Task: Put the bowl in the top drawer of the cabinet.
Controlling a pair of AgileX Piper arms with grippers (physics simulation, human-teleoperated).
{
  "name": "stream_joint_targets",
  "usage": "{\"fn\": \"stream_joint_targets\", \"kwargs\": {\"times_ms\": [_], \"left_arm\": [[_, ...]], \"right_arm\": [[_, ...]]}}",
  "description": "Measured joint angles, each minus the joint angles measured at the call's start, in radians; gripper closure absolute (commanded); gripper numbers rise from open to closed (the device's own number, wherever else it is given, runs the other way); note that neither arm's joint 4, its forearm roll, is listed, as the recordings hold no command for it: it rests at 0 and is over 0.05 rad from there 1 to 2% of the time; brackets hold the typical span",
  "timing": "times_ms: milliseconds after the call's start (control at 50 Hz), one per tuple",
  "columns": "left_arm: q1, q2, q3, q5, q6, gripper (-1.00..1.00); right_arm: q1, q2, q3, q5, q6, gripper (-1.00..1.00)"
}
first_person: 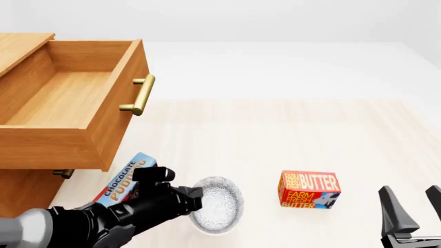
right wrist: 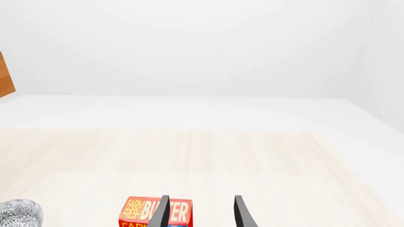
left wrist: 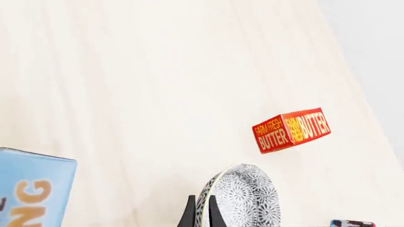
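The bowl [first_person: 219, 204], white with a fine blue-grey pattern, is at the near middle of the table, right of the cabinet [first_person: 20, 194]. My left gripper [first_person: 198, 199] is shut on its left rim. In the left wrist view the two dark fingers [left wrist: 189, 213] pinch the rim of the bowl [left wrist: 247, 198], which stands on edge in that picture. The top drawer [first_person: 119, 111] is pulled far out and open, with its wooden floor bare and its brass handle [first_person: 140, 95] facing right. My right gripper [first_person: 413, 207] is open at the near right, holding nothing.
A red butter box [first_person: 309, 190] stands right of the bowl, in front of my right gripper [right wrist: 200, 215]. A blue chocolate pudding box [first_person: 126, 182] lies under the left arm beside the cabinet. The lower drawer's handle [first_person: 62, 173] peeks out below the open drawer.
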Motion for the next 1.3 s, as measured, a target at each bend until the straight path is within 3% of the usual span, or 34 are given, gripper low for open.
{"fn": "stream_joint_targets", "kwargs": {"times_ms": [540, 1300], "left_arm": [[0.010, -0.156, -0.008, 0.106, 0.123, 1.00], [-0.004, -0.357, -0.062, 0.261, 0.374, 1.00]], "right_arm": [[0.000, 0.000, 0.000, 0.000, 0.000, -1.00], [0.000, 0.000, 0.000, 0.000, 0.000, -1.00]]}}
